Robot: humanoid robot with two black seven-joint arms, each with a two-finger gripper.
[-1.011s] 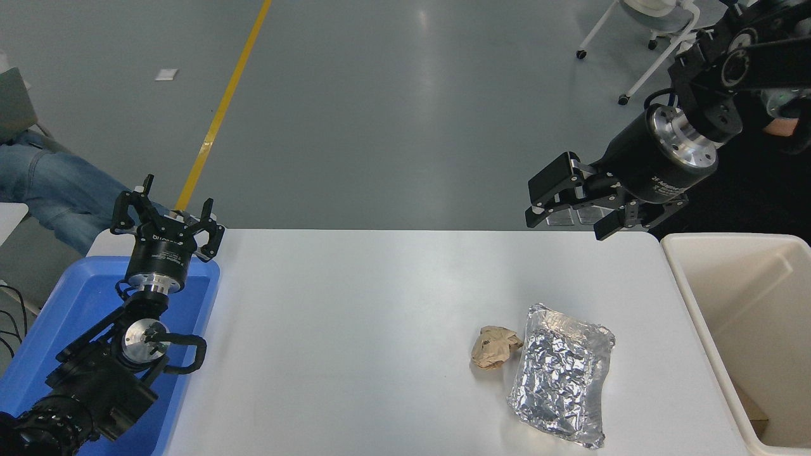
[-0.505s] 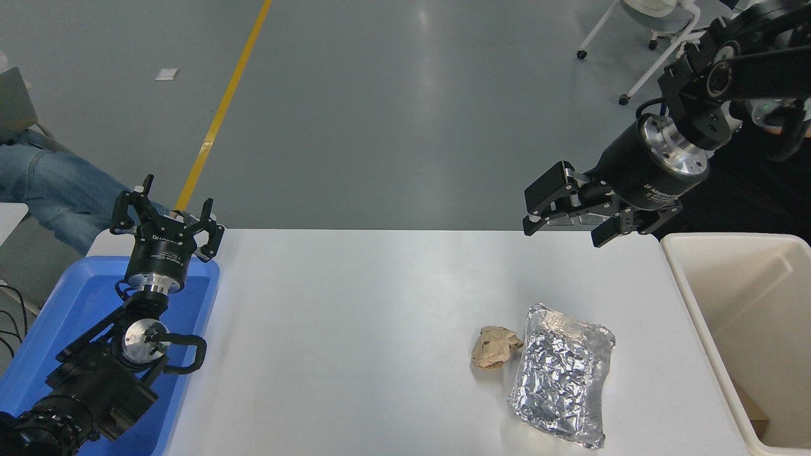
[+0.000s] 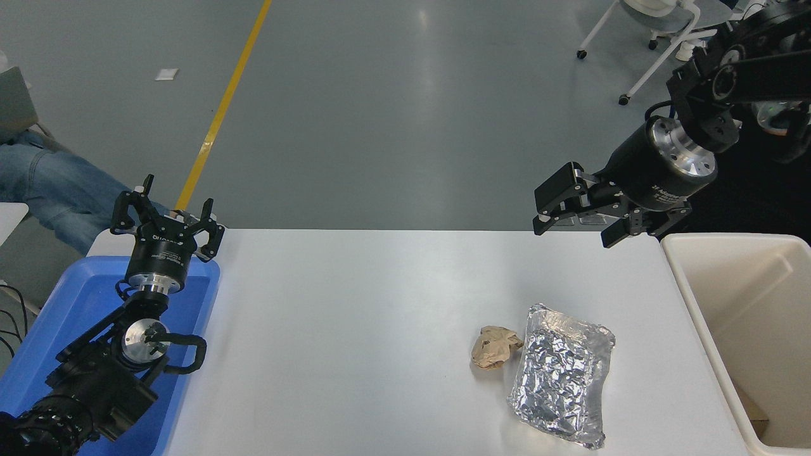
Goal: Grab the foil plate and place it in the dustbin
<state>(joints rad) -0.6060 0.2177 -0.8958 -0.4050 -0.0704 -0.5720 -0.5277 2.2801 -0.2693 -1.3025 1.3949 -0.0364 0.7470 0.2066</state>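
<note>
While nothing is yet lifted, lies flat: foil plate (image 3: 562,375) on the white desk (image 3: 355,329), near-right part, just beside a crumpled brown paper wad (image 3: 495,346) at its left, close to the cream dustbin (image 3: 741,316) standing off the desk's right edge, so only a short carry seems needed. Hangs high over the desk's far right corner: right gripper (image 3: 575,218), fingers spread open and empty, well apart from the plate, probably poised for a descent onto the raised rim. Sits parked at the lower left above the blue tray (image 3: 57,316): left gripper (image 3: 168,218), fingers open, holding nothing. Compared with half a second ago, shifted slightly rightward and a little lower: right gripper; plate, wad and left arm unchanged.
</note>
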